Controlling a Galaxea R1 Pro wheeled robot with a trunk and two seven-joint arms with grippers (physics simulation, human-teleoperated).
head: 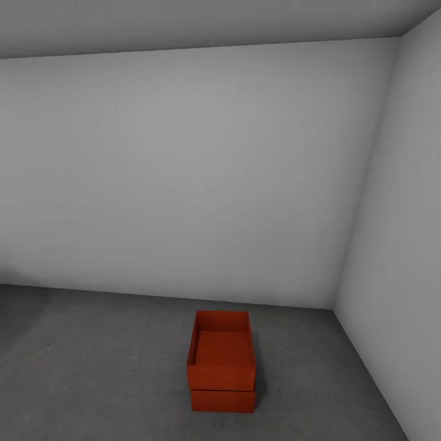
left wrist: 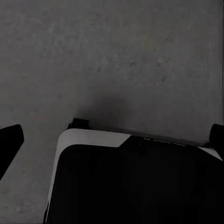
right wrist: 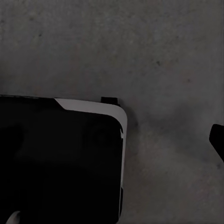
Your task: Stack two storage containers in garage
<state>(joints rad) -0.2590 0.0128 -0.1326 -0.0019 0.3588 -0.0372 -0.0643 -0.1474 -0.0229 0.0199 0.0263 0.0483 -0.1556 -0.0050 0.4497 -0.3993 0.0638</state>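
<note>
- Head view: the two storage containers sit stacked in the garage, the upper container [head: 222, 349] resting on the lower container [head: 222, 400], both orange-red and lidless.
- The stack stands on the floor [head: 92, 367], dark grey mottled concrete, near the corner where the pale grey back wall [head: 184, 171] meets the side wall [head: 398, 245].
- The upper bin sits square on the lower one, edges nearly flush; only a low strip of the lower bin's front wall shows under it. The top bin's inside is bare.
- The stack lies ahead of me, well apart from both my claws; neither claw touches it.
- Left wrist view: my left claw's dark fingertips [left wrist: 9, 140] show at the two side edges of the frame, far apart, nothing between them but concrete [left wrist: 116, 56] and the corner of my base. Claw spread wide.
- The same view takes in the rounded black-and-white corner of my own base [left wrist: 135, 182], just under the claw.
- Right wrist view: one dark fingertip [right wrist: 218, 137] at the frame's edge; the other is at the opposite edge, barely visible against my black base, so the right claw is spread wide too.
- Beneath that claw: concrete [right wrist: 163, 56] and another corner of my base [right wrist: 60, 158].
</note>
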